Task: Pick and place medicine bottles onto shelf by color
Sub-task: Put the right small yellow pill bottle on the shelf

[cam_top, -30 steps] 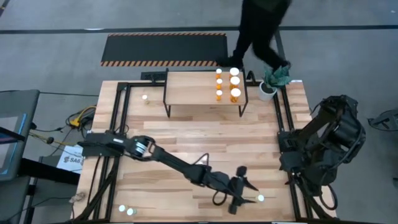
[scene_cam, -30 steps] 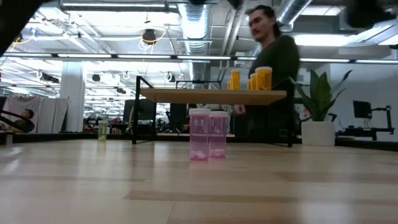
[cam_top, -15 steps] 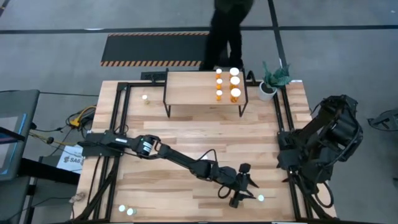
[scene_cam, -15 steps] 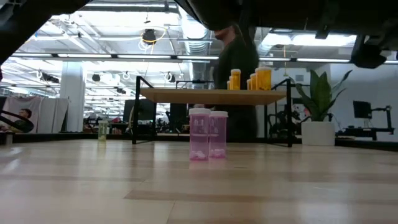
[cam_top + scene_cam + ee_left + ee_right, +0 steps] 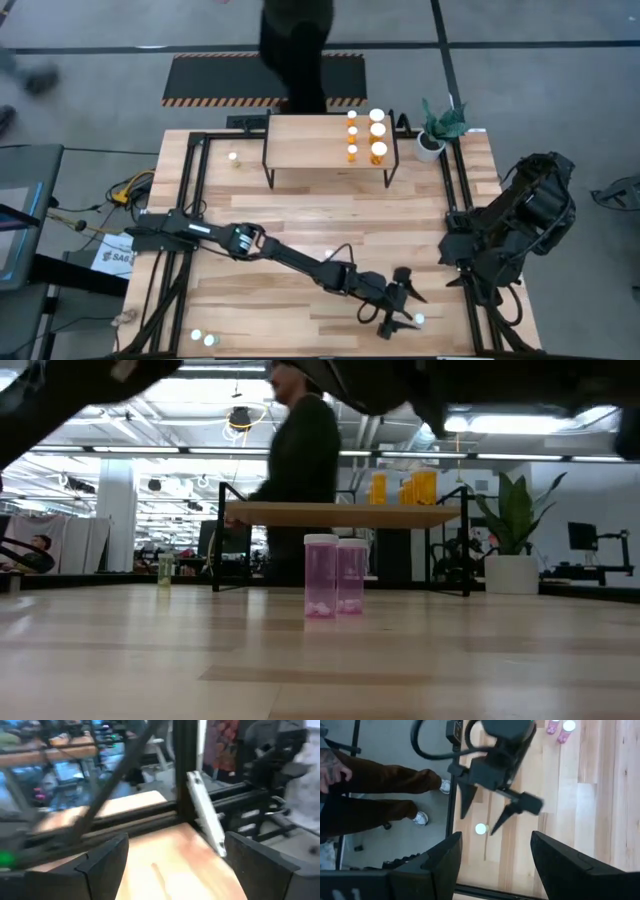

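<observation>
My left gripper [image 5: 402, 314] is open, low over the table's near right part. A small white-capped bottle [image 5: 420, 320] stands upright on the wood just off its fingertips; in the right wrist view the bottle [image 5: 480, 828] shows close between the tips of my left gripper [image 5: 476, 825], apart from them. Several orange bottles [image 5: 366, 135] stand on the right end of the shelf [image 5: 310, 142]. Two pink bottles [image 5: 335, 575] stand near the table's middle. A greenish bottle [image 5: 233, 155] stands far left. My right gripper [image 5: 495, 865] is open, raised at the right edge.
A white pot with a plant [image 5: 432, 140] stands right of the shelf. Black frame rails [image 5: 450, 190] run along the table's sides. A person [image 5: 295, 50] walks on the striped mat beyond the far edge. A person's legs [image 5: 380, 795] show past the near edge.
My left gripper has gone toward the table's right and near edges, closing on the white-capped bottle, and has opened wider. The person behind the table has walked from right to left.
</observation>
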{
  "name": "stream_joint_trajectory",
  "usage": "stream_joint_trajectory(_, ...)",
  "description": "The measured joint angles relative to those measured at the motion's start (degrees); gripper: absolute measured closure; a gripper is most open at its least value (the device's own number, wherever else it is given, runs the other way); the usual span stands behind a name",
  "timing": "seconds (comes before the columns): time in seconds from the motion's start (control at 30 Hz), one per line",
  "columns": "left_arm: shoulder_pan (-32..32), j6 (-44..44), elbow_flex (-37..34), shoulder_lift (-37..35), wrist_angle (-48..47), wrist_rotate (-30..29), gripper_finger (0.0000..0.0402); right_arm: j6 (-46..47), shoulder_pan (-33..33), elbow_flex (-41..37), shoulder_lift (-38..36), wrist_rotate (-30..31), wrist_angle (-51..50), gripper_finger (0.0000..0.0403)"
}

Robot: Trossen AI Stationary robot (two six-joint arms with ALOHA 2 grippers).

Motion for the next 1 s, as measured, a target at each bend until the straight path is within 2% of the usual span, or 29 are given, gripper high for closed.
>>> stream_joint_trajectory(0.07,-0.23,-0.14,4.92,3.76,-0.23,0.39,0.0083,-0.26,-0.27,0.02,-0.02,-0.04,0.09,0.0148)
stream_joint_trajectory(0.13,-0.57,-0.60,3.11,4.16,4.39,-0.40,0.0086,-0.28,-0.37,0.02,0.02,-0.04,0.02,0.0148)
stream_joint_trajectory(0.27,-0.87,-1.88,4.71,4.18,-1.37,-3.16,0.0090,-0.38,-0.42,0.02,0.00,-0.02,0.08,0.0148)
stream_joint_trajectory(0.37,-0.87,-0.29,4.76,4.82,-0.82,-3.49,0.0092,-0.60,-0.48,0.02,0.00,-0.03,0.07,0.0148)
stream_joint_trajectory(0.63,-0.47,1.22,4.73,5.89,-3.97,1.71,0.0093,-1.48,-1.11,0.02,0.00,-0.02,0.02,0.0148)
stream_joint_trajectory(1.0,0.54,2.97,4.67,5.89,-4.80,0.48,0.0093,-1.68,-3.46,0.02,0.00,0.00,0.06,0.0148)
